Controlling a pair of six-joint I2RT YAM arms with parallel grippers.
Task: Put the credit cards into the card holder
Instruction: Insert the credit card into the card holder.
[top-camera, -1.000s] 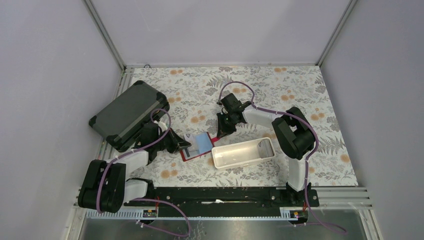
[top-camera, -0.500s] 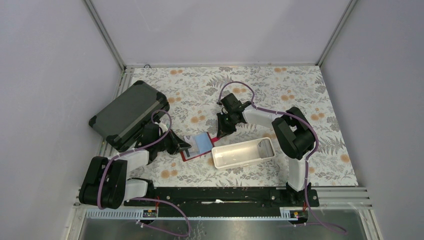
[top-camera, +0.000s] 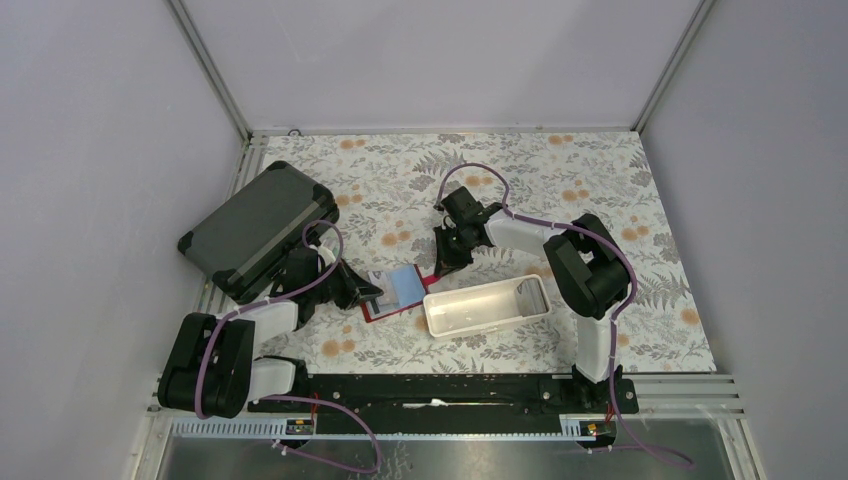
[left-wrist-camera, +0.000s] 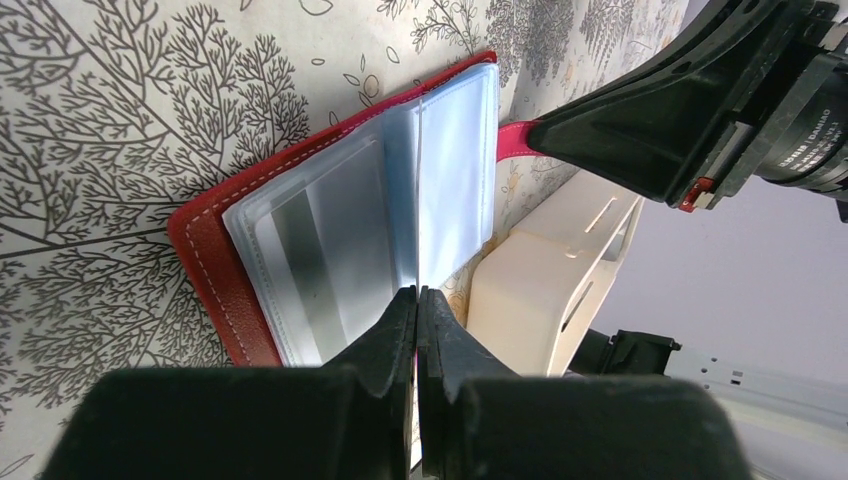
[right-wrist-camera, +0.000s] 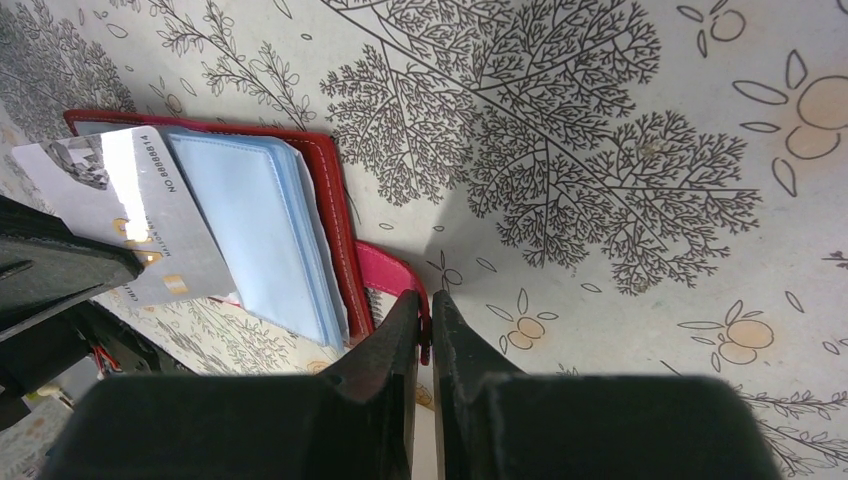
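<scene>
The card holder (top-camera: 398, 297) lies open on the floral mat, red cover down and clear blue sleeves (right-wrist-camera: 260, 220) up. My left gripper (top-camera: 367, 293) is shut on a pale printed credit card (right-wrist-camera: 130, 215), whose far end rests over the sleeves at the holder's left side. In the left wrist view this card runs edge-on out of the shut left gripper (left-wrist-camera: 417, 296) toward the sleeves (left-wrist-camera: 340, 230). My right gripper (right-wrist-camera: 425, 305) is shut on the holder's red strap (right-wrist-camera: 392, 272) at its right edge, also visible from above (top-camera: 440, 267). Another card, with a dark stripe, is in the holder's left sleeve.
A long white tray (top-camera: 486, 306) lies just right of and nearer than the holder, close to both grippers; it also shows in the left wrist view (left-wrist-camera: 545, 290). A big dark grey case (top-camera: 256, 226) sits at the left behind my left arm.
</scene>
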